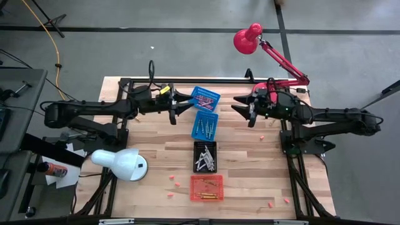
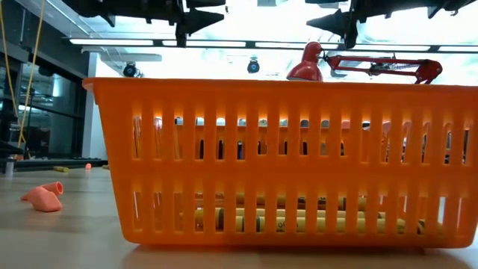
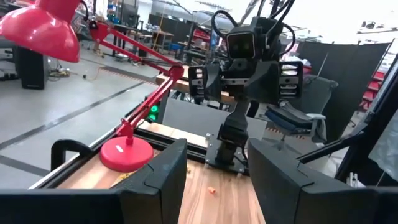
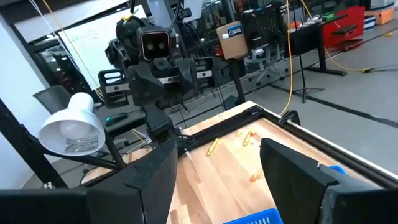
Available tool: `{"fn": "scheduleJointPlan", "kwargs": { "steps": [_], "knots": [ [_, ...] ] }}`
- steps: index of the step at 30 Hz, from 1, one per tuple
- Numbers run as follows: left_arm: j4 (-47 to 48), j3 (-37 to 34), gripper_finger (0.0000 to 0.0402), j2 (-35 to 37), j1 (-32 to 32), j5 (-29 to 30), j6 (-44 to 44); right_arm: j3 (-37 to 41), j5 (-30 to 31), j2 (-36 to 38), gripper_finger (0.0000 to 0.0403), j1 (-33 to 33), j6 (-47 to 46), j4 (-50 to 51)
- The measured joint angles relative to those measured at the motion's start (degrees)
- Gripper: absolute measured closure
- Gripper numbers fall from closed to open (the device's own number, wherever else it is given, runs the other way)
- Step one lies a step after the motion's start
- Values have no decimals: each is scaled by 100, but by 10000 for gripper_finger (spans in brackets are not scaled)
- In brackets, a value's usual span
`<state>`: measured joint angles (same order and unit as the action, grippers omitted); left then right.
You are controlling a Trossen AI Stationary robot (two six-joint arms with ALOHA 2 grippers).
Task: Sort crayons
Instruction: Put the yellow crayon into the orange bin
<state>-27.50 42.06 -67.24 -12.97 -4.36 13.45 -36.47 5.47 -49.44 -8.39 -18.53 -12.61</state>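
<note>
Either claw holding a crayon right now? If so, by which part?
Nothing held. Left claw and right claw are both open and empty, raised above the table, facing each other near the blue baskets.

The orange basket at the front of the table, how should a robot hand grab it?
Best guess: pinch one long rim wall of the orange basket from straight above, one finger inside and one outside. Its walls are thin, upright and slotted, its top is open, and the crayons lie low in the bottom. Both the left gripper and right gripper hang open, farther back.
</note>
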Motion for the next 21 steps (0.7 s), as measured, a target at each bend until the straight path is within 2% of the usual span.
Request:
{"fn": "scheduleJointPlan", "kwargs": {
  "steps": [6, 10, 12, 18, 21],
  "knots": [
    [28, 0, 243, 133, 0, 0, 0, 0, 23, -11, 179, 1, -206, -5],
    [40, 0, 243, 172, 0, -1, -3, -11, 599, -115, 179, 3, -997, 260],
    [65, 0, 243, 167, 0, 0, -3, -205, 848, -341, 179, 2, -1542, 1092],
    [70, 0, 243, 168, -21, 0, -9, -1051, 1597, -1615, 179, -203, -3274, 4894],
    [81, 0, 243, 168, -62, 0, -9, -1194, 1667, -2117, 179, -414, -4367, 5815]
  ]
}}
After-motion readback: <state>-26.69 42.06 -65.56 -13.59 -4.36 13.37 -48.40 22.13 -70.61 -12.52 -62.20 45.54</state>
